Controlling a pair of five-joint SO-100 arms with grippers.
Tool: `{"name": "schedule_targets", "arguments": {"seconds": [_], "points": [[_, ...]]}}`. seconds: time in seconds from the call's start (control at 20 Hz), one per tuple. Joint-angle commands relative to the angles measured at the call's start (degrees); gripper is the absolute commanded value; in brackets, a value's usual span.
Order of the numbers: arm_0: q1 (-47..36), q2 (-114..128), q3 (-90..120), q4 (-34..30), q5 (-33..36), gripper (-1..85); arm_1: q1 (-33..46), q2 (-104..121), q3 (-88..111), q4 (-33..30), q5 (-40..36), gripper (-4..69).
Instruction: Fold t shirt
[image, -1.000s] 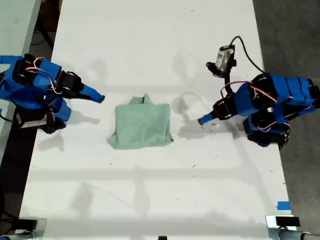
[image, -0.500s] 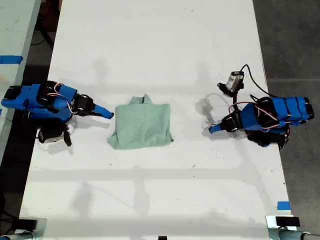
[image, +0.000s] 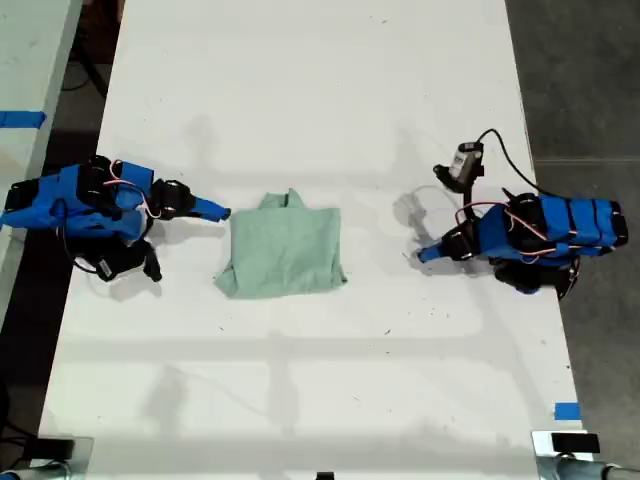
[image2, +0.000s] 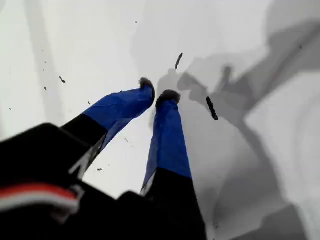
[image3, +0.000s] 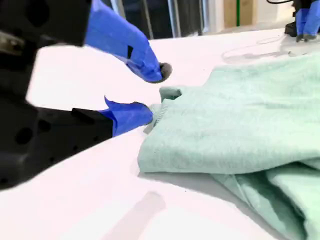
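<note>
The t shirt (image: 282, 249) lies in the middle of the exterior view, already folded into a small square, so the job looks nearly done. On that view's left, my second gripper (image: 222, 212) is partly open beside the collar. On its right, my first gripper (image: 418, 256) is nearly closed, empty, well apart from the cloth.

One t shirt (image: 282, 257), two blue arms, one white table (image: 300, 100), two blue tape strips.

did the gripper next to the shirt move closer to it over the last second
Yes. My second gripper moved toward the exterior view's right, closing on the t shirt, which stayed put.
</note>
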Motion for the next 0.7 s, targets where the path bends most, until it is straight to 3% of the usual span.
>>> {"name": "schedule_targets", "arguments": {"seconds": [0.0, 0.1, 0.65], "points": [[0.9, 0.4, 2.2, 0.0, 9.8, 9.6, 0.2, 0.5, 3.3, 0.2, -7.1, 4.7], [0.9, 0.4, 2.2, 0.0, 10.8, 9.5, 0.1, 0.5, 3.3, 0.2, -12.3, 4.4], [0.9, 0.4, 2.2, 0.0, 10.9, 9.4, 0.1, 0.5, 3.3, 0.2, -12.3, 4.4]]}}
